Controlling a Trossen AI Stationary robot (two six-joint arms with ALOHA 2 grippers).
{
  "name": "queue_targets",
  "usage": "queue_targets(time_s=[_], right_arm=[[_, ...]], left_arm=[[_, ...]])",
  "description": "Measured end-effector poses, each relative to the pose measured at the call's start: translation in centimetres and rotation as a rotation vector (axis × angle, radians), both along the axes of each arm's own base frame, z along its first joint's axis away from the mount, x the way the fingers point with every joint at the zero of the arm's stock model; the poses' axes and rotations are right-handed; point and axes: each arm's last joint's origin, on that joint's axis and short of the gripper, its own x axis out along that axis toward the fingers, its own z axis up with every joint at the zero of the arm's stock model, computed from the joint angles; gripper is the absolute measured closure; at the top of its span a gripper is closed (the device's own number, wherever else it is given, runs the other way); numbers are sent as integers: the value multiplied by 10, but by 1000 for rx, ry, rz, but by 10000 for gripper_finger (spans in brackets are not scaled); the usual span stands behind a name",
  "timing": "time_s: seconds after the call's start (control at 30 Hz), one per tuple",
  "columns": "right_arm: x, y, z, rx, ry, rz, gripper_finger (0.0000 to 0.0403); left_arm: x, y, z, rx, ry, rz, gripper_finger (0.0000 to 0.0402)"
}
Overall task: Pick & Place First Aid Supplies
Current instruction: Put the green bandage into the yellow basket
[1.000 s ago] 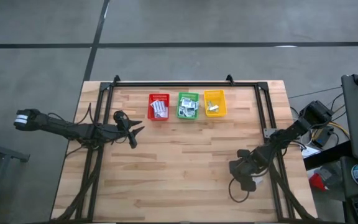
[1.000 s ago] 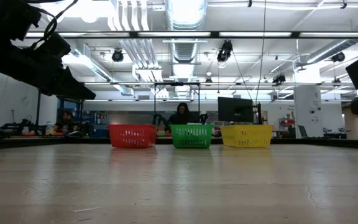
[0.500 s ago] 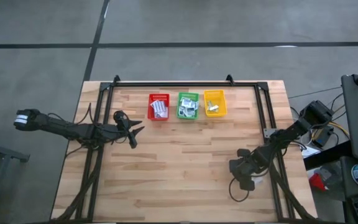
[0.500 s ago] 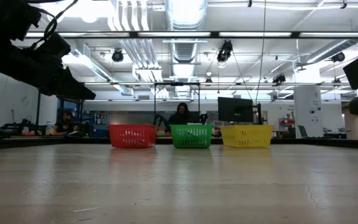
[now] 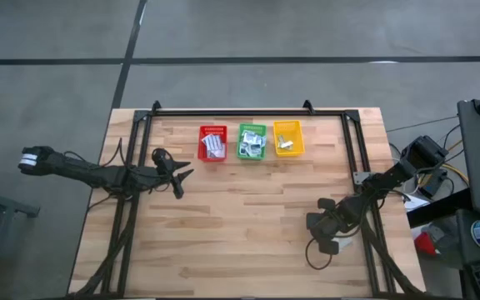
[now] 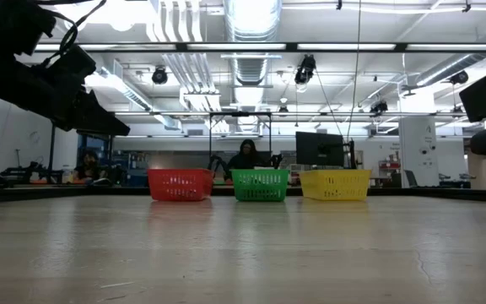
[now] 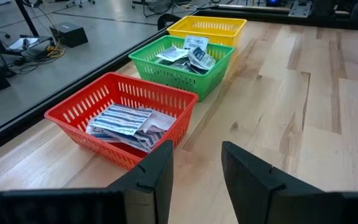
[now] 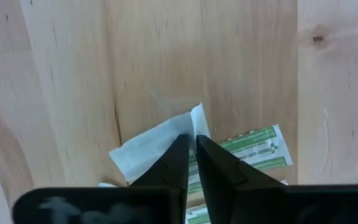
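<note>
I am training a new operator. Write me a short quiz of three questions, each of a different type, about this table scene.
1. True or false: the red basket holds striped packets.
2. Multiple choice: the right tool is
A. wide open above the yellow basket
B. closed on a white packet at the table's right side
C. inside the green basket
3. Fill in: the left tool is ____, near the red basket.

Key: 1 true; 2 B; 3 open
</note>
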Motion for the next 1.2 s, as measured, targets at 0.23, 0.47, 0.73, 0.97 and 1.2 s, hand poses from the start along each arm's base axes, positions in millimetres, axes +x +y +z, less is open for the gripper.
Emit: queue_targets(time_s=[0.23, 0.47, 0.73, 0.97, 1.2], right_arm=[[1, 1, 3, 1, -10, -24, 393], [5, 3, 35, 46, -79, -20, 394], [3, -10, 81, -6, -376, -120, 394], [6, -37, 115, -77, -656, -221, 394], [14, -72, 135, -162, -804, -224, 394]], left_arm=[[0, 0, 0, 0, 0, 0, 268], [0, 0, 0, 1, 1, 0, 268], [0, 0, 0, 1, 0, 0, 268], [1, 0, 2, -8, -31, 1, 268], [1, 0, 3, -10, -43, 1, 268]])
